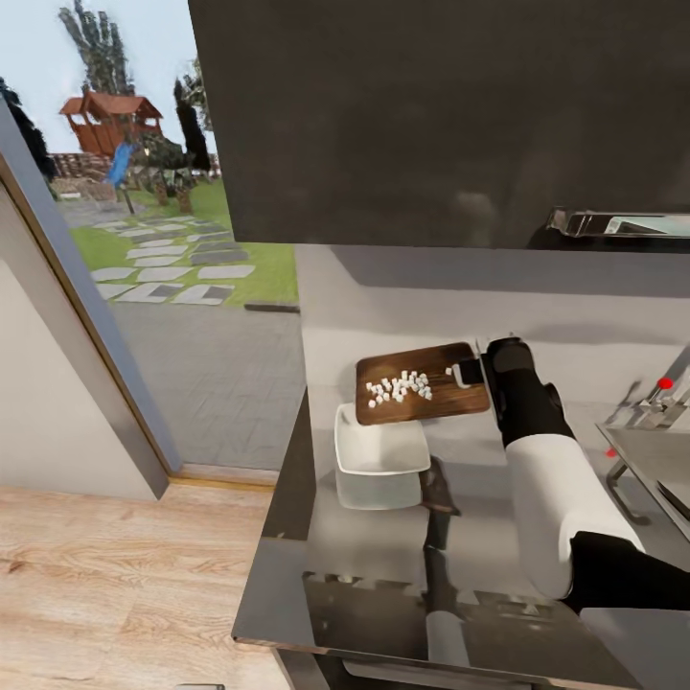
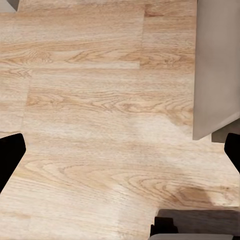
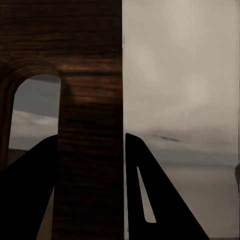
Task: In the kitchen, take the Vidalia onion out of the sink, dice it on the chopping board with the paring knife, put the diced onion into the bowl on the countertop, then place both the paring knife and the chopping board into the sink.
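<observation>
**Right arm grips loaded board at the bowl**

The dark brown wooden chopping board [image 1: 422, 383] with rounded corners is held at its right edge by the right gripper [image 1: 471, 372], close to the slot hole. In the right wrist view the two black fingers [image 3: 160, 200] stand on either side of the board's wood [image 3: 87, 125], clamped on it, with the slot opening beside them. The board appears raised above the glossy grey counter [image 1: 383, 537], though its height cannot be judged. A heap of tiny white onion cubes [image 1: 399, 386] lies on the board's left half. The shallow white squarish bowl [image 1: 379, 456] sits on the counter directly in front of the board's near edge; whether they touch cannot be told. The grey steel sink [image 1: 652, 460] and its tap with red knob [image 1: 664, 383] lie at the right. The left gripper [image 2: 120, 155] hangs over the pale wooden floor [image 2: 100, 100], its fingers spread wide and holding nothing.
</observation>
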